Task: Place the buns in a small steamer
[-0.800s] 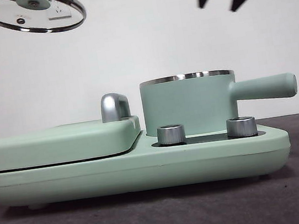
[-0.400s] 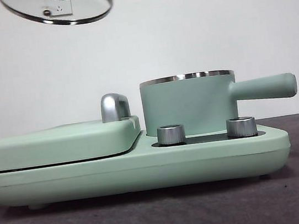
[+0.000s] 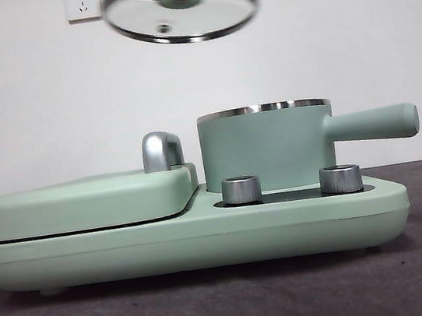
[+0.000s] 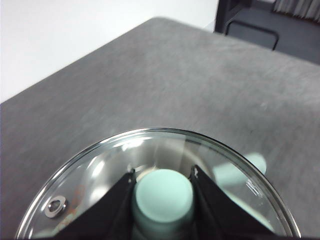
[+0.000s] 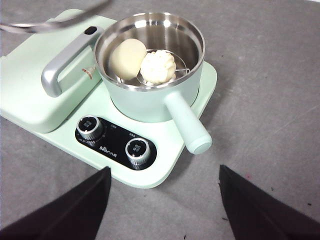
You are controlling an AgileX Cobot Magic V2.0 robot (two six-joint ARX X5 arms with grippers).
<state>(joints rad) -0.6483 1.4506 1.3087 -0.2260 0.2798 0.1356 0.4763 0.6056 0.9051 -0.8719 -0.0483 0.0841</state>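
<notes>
The small steamer (image 3: 266,146) stands open on the right of a mint-green cooker, handle pointing right. In the right wrist view both buns lie inside the steamer (image 5: 150,97): the smooth block (image 5: 127,58) and the ridged swirled dome (image 5: 158,66) side by side. My left gripper (image 4: 162,190) is shut on the green knob (image 4: 164,192) of the glass lid (image 3: 180,7), which hangs tilted high in the front view, up and left of the pot. My right gripper (image 5: 165,200) is open and empty, above the table in front of the cooker.
The flat griddle lid (image 3: 83,201) with its chrome handle (image 3: 161,151) covers the cooker's left half. Two steel dials (image 3: 241,189) (image 3: 340,178) sit in front of the pot. The cooker base (image 3: 191,239) rests on a dark grey table.
The glass lid has moved right across the top of the front view, from the upper left corner toward the pot. The black jaw tips at the upper right have left that view.
</notes>
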